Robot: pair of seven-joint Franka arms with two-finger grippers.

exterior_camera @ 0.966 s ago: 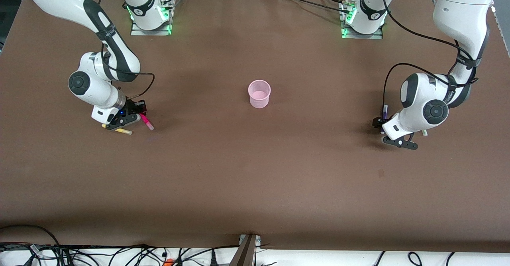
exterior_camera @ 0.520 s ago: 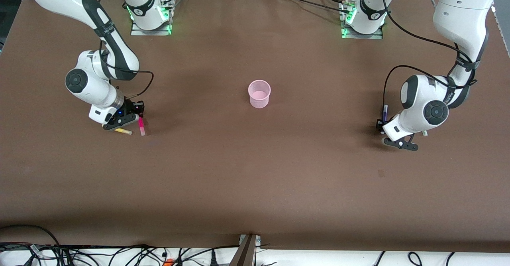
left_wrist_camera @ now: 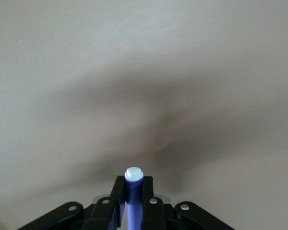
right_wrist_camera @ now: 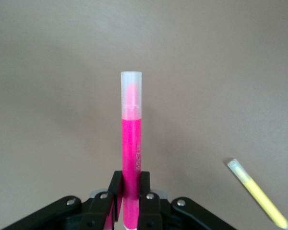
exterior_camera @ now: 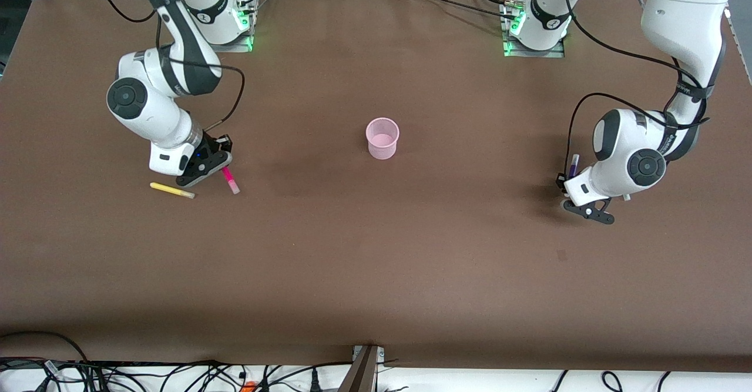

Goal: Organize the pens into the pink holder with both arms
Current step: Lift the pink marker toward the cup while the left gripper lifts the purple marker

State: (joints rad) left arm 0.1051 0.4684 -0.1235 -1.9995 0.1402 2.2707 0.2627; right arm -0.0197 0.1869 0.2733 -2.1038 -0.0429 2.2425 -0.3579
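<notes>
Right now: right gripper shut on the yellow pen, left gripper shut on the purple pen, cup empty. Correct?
One thing is wrong: the right gripper is shut on the magenta pen, not the yellow one. The right wrist view shows the yellow pen lying loose on the table. The left gripper does hold the purple pen, and the cup is empty.

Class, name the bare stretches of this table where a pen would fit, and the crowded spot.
Bare table runs all round the pink holder, out to each arm. Crowded: the right pincer holding the magenta pen above the yellow pen. The left pincer holds the purple pen.
</notes>
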